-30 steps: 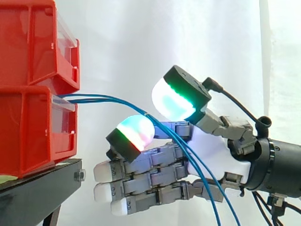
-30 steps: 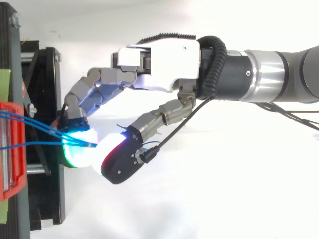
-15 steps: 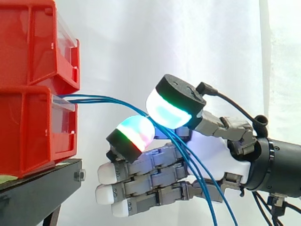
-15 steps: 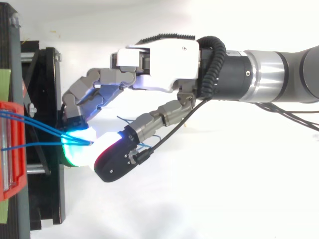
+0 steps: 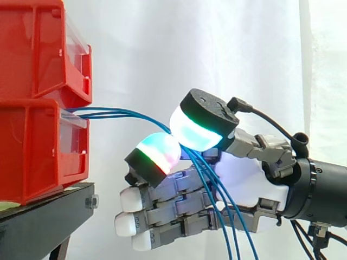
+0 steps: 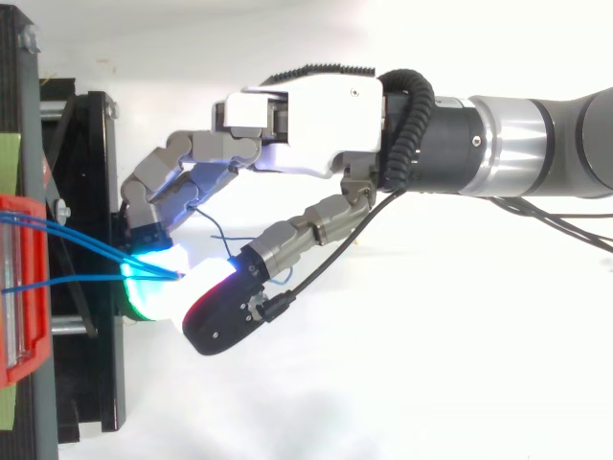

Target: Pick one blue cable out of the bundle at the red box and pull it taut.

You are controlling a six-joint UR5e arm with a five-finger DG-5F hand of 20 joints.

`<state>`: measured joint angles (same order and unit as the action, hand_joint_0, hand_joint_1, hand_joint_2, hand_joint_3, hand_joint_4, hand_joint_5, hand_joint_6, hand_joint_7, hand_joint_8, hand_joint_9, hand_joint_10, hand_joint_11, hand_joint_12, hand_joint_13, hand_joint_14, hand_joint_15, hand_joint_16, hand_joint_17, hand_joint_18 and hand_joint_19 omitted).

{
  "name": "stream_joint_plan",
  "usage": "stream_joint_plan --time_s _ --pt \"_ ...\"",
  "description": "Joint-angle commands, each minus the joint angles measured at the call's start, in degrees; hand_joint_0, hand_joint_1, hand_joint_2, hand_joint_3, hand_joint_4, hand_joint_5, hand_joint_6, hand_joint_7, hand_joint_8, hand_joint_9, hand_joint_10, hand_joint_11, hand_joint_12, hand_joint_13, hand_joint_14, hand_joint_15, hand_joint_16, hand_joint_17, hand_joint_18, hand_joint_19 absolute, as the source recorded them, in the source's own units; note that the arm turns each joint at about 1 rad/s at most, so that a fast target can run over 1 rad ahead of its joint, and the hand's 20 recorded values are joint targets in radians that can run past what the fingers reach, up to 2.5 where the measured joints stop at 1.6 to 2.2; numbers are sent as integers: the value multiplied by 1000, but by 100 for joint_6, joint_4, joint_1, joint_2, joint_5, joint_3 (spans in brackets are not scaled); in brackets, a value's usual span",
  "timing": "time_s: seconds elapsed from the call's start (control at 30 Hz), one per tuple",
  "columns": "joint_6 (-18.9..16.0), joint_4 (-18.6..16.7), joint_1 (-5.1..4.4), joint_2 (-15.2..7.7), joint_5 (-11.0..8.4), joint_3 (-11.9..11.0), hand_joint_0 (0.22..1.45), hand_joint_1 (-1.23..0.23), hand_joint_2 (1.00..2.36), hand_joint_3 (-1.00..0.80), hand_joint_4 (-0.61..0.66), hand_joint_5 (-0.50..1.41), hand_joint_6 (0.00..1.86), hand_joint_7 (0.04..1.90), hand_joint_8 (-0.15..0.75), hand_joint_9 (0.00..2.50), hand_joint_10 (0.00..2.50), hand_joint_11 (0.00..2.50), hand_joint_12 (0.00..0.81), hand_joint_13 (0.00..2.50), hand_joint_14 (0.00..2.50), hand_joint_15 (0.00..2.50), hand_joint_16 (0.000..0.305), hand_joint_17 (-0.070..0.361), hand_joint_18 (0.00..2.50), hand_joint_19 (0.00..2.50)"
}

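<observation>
Got my fingers (image 5: 157,154) pinched on the thin blue cables (image 5: 108,112) near the red plastic box (image 5: 38,146); next I'd pull one taut.

Bright, even light in both views.
White curtain (image 5: 141,49) lit flat w/ faint fold shading; top view's white ground (image 6: 402,383) nearly washed out, shadows v. soft. Fingertip pads (image 5: 198,127) glow cyan/green/red, throwing a pale violet tint on the hand (image 5: 244,176). Red bins (image 5: 38,135) evenly lit.
</observation>
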<state>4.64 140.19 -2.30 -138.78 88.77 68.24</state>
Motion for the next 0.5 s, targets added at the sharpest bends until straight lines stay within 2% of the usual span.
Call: stream_joint_plan --time_s 0.0,0.07,0.13,0.17,0.23,0.27,0.3,0.33,0.47 --pt "-16 26 2 0 0 5 623 -843 1016 -258 183 -92 858 965 413 1048 12 622 394 746 8 270 55 123 575 249" --pt "-43 246 2 35 0 -4 626 -839 1017 -271 184 -93 856 966 420 1159 12 859 396 785 9 305 55 123 584 248" --pt "-51 325 -7 44 0 -4 629 -837 1016 -280 185 -94 856 961 428 1206 10 957 399 805 10 330 55 123 588 247" --pt "-104 712 -7 53 0 -74 629 -835 1016 -283 184 -96 856 963 422 1235 9 1046 399 812 12 338 55 123 588 254" --pt "-148 993 2 53 9 -171 630 -834 1016 -285 184 -96 857 948 420 1245 8 1124 398 821 11 349 55 123 590 258" --pt "-148 1090 2 53 17 -197 630 -833 1016 -288 186 -97 857 947 417 1251 8 1119 399 823 11 352 55 123 590 254" --pt "-157 1441 11 53 53 -320 630 -833 1016 -287 186 -97 857 947 419 1255 7 1132 399 824 11 352 55 123 591 254" --pt "-157 1617 19 53 70 -382 630 -833 1016 -289 188 -97 856 945 417 1260 8 1160 399 826 11 355 55 123 590 256" --pt "-157 1907 28 53 105 -487 631 -832 1016 -296 179 -97 856 938 416 1263 8 1162 397 831 13 366 55 123 593 262"
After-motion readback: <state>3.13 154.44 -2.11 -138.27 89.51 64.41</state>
